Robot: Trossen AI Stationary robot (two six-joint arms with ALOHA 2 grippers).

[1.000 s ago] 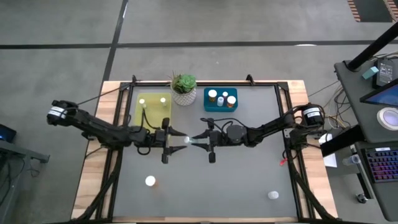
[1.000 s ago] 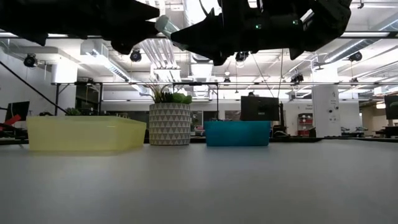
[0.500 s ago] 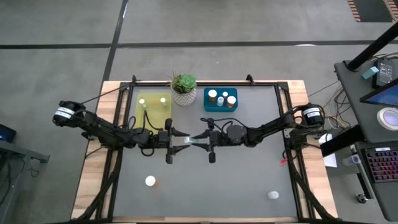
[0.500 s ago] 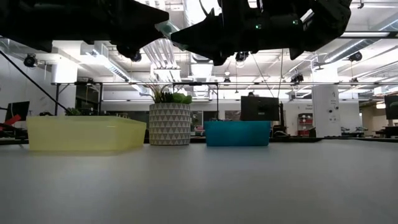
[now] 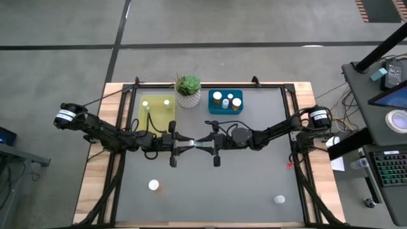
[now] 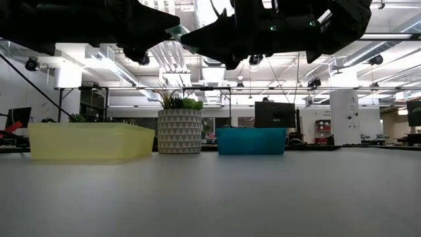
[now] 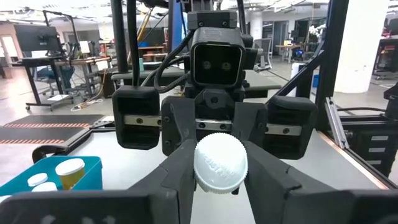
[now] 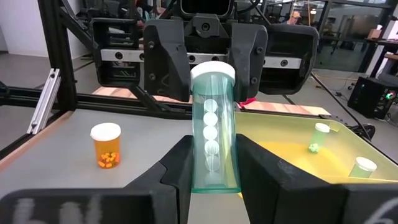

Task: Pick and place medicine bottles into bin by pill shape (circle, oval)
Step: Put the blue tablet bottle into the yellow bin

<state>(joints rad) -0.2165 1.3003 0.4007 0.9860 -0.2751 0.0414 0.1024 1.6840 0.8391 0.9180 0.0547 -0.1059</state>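
- Two dark robot arms meet above the middle of the grey table (image 5: 254,184), their hands pointing at each other, tip to tip.
- Between them is a clear medicine bottle (image 8: 213,134) with a white cap (image 7: 220,163), held level in the air and showing a row of round white pills inside.
- The right hand (image 5: 205,144) grips the bottle's clear body between its two fingers.
- The left hand (image 5: 184,144) has its fingers closed around the capped end of the same bottle, so both hands hold it at once.
- A yellow bin (image 5: 156,112) sits at the far side of the table, just left of centre, with two small bottles standing in it.
- A teal bin (image 5: 225,102) sits just right of centre at the far side, holding four white-capped bottles.
- A small green plant in a patterned white pot (image 5: 188,91) stands between the two bins.
- An amber bottle with a white cap (image 5: 154,186) stands alone on the near left part of the table.
- A small white bottle (image 5: 279,199) rests near the table's near right corner, well apart from everything else.
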